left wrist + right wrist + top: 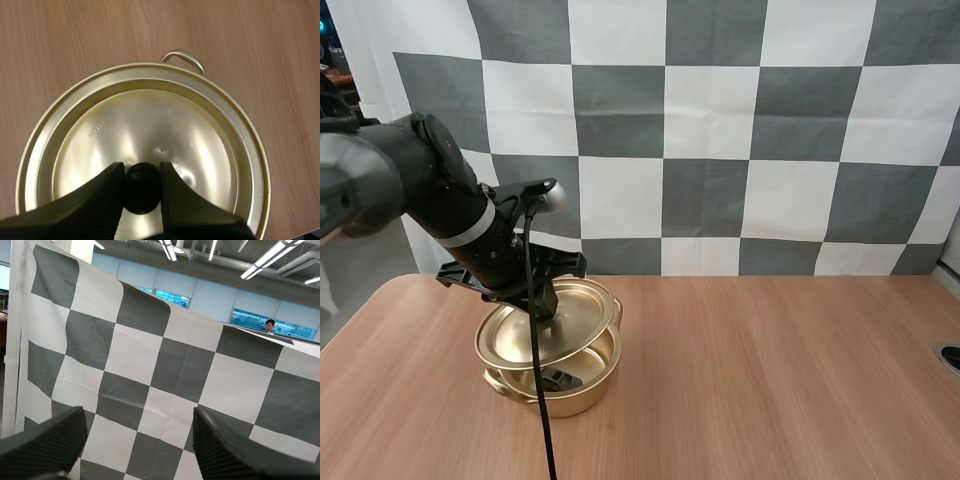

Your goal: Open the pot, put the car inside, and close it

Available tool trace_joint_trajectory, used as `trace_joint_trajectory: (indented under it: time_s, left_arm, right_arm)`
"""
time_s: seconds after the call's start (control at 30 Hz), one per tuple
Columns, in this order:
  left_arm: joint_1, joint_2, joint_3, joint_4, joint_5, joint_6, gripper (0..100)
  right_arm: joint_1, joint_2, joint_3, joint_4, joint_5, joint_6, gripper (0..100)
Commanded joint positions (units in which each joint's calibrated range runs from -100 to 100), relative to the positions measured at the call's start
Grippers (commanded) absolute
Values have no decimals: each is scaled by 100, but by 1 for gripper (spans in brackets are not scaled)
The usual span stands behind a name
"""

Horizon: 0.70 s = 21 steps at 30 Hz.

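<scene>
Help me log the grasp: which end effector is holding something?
The left end effector, its fingers pinching the lid by its black knob above the pot; the right end effector stands open, gripping nothing.

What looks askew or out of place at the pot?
The lid is tilted over the pot, not seated: a gap at the near side shows something dark inside. The left gripper pinches the lid's black knob. Nothing looks spilled or damaged.

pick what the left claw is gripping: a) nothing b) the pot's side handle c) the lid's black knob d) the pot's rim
c: the left claw pinches the black knob of the lid, which hangs tilted over the pot.
</scene>
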Motion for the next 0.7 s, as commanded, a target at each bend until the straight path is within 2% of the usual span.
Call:
trace_joint_trajectory:
  time_s: [0.0,0.23,0.67]
  left_arm:
    - [0,163,-2,-96,-10,39,0]
    - [0,400,-2,-198,-513,90,0]
    - [0,952,-2,-198,-579,165,0]
  right_arm:
    - [2,-6,2,6,5,-2,100]
    - [2,-6,2,6,5,-2,100]
    - [2,-6,2,6,5,-2,100]
